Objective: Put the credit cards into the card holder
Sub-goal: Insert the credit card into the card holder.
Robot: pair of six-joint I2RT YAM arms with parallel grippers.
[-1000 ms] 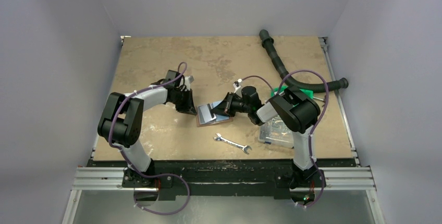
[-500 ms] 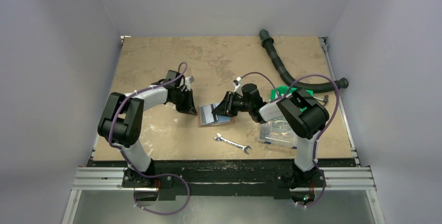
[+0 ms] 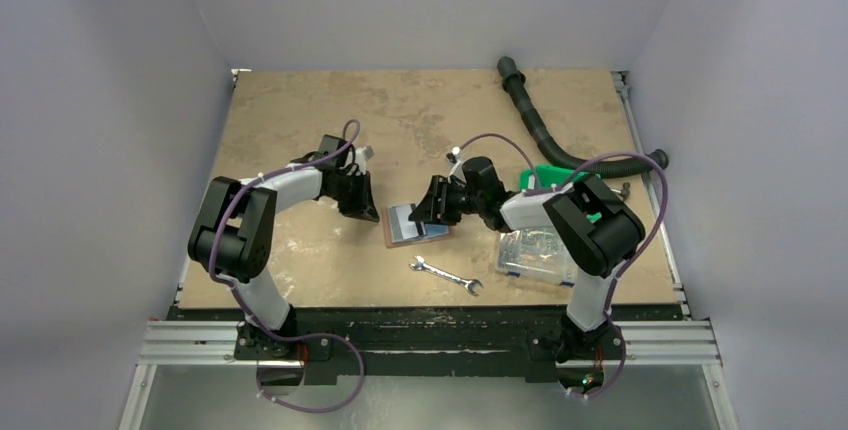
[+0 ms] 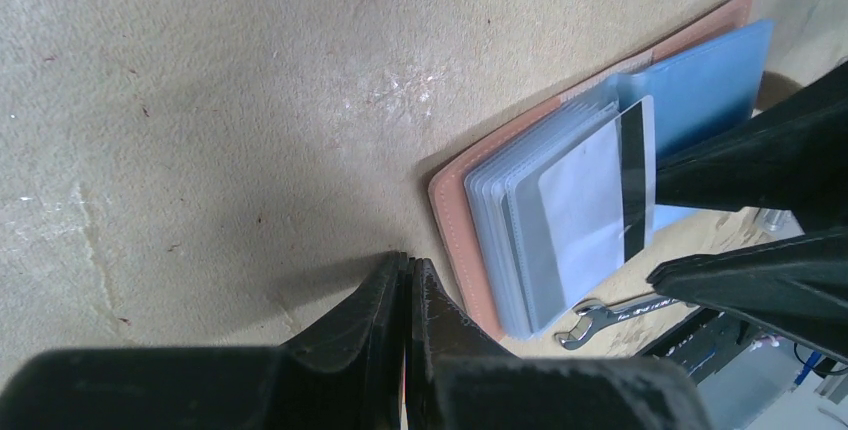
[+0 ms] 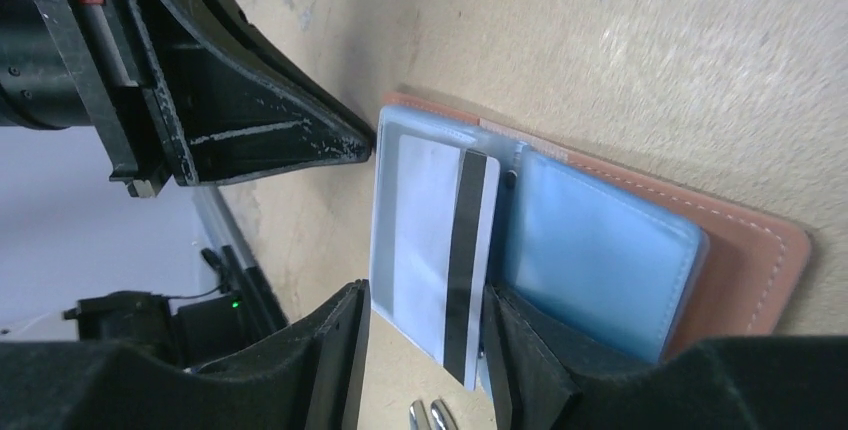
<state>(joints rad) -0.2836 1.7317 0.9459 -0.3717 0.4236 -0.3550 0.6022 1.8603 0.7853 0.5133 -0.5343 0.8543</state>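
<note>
right gripper [image 5: 425,325] — jaws parted | credit card [image 5: 435,240] between them, on card holder [image 5: 760,250] | left gripper [image 4: 408,280] — closed

Left gripper [image 3: 370,214] and wrench [image 3: 446,276] flank the card holder [image 3: 405,239], far side open
</note>
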